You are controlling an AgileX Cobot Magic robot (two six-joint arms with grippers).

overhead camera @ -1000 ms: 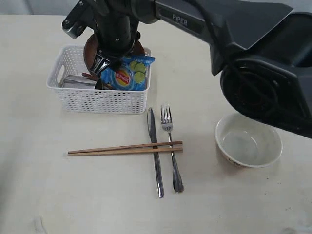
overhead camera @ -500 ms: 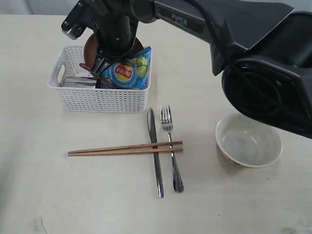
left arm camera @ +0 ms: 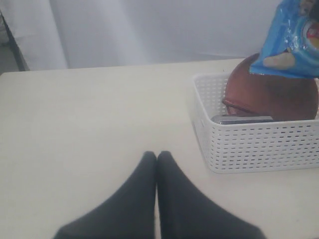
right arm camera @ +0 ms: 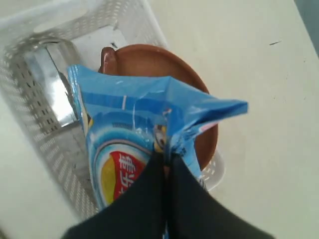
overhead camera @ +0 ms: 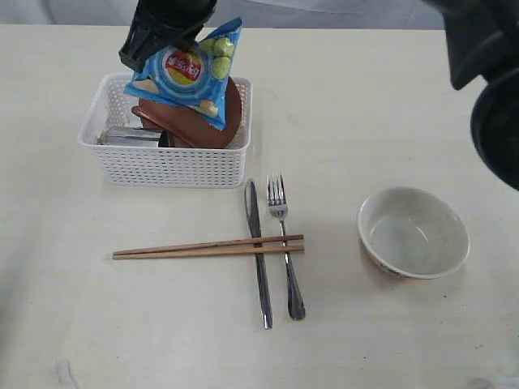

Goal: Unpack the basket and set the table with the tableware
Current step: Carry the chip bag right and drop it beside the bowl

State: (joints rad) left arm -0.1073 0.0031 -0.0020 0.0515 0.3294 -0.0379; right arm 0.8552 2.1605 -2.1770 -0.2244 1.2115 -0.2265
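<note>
My right gripper (right arm camera: 168, 159) is shut on the top edge of a blue chip bag (overhead camera: 190, 69), which hangs above the white basket (overhead camera: 162, 166). Inside the basket a round brown plate (overhead camera: 207, 121) leans on the far wall, with a steel cup (overhead camera: 130, 136) lying beside it. On the table (overhead camera: 389, 105) in front of the basket lie a knife (overhead camera: 258, 251) and a fork (overhead camera: 285, 243), with chopsticks (overhead camera: 203, 247) across them. A cream bowl (overhead camera: 413, 235) stands at the right. My left gripper (left arm camera: 157, 155) is shut and empty, high over bare table beside the basket (left arm camera: 249, 144).
The right arm's dark body (overhead camera: 495, 89) fills the upper right corner of the exterior view. A pale curtain (left arm camera: 149, 30) hangs behind the table's far edge in the left wrist view.
The right gripper has shut on the chip bag and lifted it up out of the basket. The plate is still partly hidden behind the bag. The arm has risen mostly out of the exterior view.
</note>
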